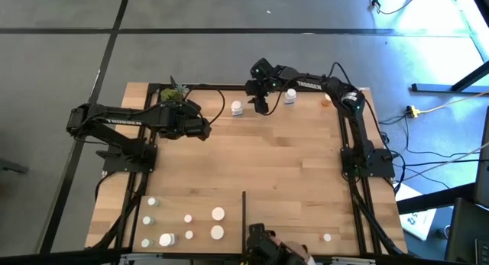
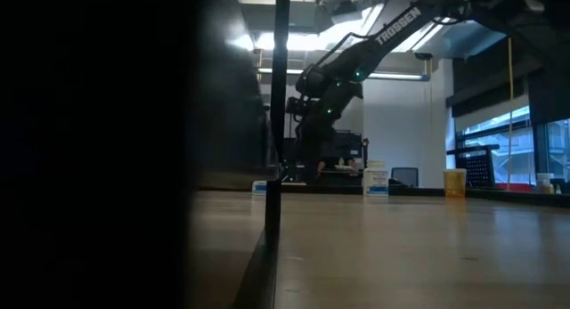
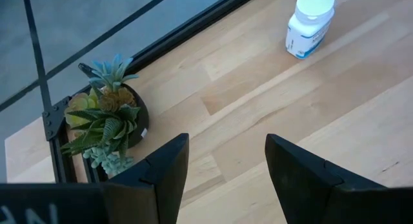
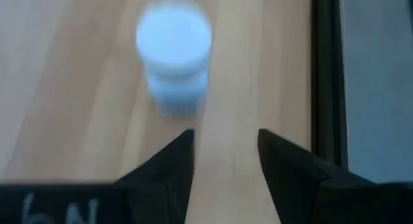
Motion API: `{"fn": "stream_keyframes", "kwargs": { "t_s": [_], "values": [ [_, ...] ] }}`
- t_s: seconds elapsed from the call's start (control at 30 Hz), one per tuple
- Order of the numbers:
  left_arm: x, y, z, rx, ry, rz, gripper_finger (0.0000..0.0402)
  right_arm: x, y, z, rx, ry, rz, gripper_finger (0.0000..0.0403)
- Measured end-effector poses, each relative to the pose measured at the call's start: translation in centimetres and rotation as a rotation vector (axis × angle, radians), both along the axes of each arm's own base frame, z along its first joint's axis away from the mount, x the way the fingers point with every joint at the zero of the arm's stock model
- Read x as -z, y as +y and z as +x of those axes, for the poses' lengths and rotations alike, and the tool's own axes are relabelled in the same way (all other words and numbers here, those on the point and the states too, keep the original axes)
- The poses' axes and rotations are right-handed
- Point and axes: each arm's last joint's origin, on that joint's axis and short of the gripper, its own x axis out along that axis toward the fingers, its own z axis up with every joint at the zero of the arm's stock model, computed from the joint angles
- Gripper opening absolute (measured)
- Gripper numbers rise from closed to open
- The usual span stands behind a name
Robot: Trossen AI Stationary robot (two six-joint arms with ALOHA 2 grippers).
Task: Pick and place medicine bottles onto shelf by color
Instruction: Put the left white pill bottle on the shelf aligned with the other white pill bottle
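The shelf (image 1: 290, 166) is the light-wood planked top framed by black bars. Three medicine bottles stand on their bases near its far edge: a white one (image 1: 237, 108), a second white one (image 1: 290, 96) and an orange one (image 1: 326, 101). Several more stand near the front left (image 1: 188, 225), and one stands at the front right (image 1: 327, 237). My right gripper (image 1: 261, 107) hovers open between the two far white bottles. In its wrist view a white bottle (image 4: 173, 56) stands just ahead of the empty fingers (image 4: 226, 137). My left gripper (image 1: 206, 130) waits open at the far left.
A small green potted plant (image 1: 174, 93) stands at the far left corner, close to my left gripper (image 3: 226, 143). A thin black divider strip (image 1: 244, 211) runs in from the near edge. The middle of the shelf is bare wood. Cables hang off the right side.
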Motion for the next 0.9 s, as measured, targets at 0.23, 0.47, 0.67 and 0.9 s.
{"fn": "stream_keyframes", "kwargs": {
  "t_s": [0.23,0.47,0.67,0.9],
  "values": [
    [0.0,0.0,0.0,0.017,0.014,0.003,0.0198,-1.4,2.4,0.8,0.084,0.165,-0.181,0.0170],
    [0.0,0.0,0.0,0.019,0.015,0.003,0.0198,-3.0,5.3,2.3,0.108,0.299,-0.350,0.0170],
    [0.0,0.0,0.0,0.056,0.049,0.011,0.0198,-4.9,7.1,3.0,0.021,0.328,-0.359,0.0170],
    [-0.3,1.5,-0.1,0.140,0.095,-0.029,0.0198,-7.7,7.1,2.2,-0.017,0.291,-0.117,0.0170]
  ]
}}
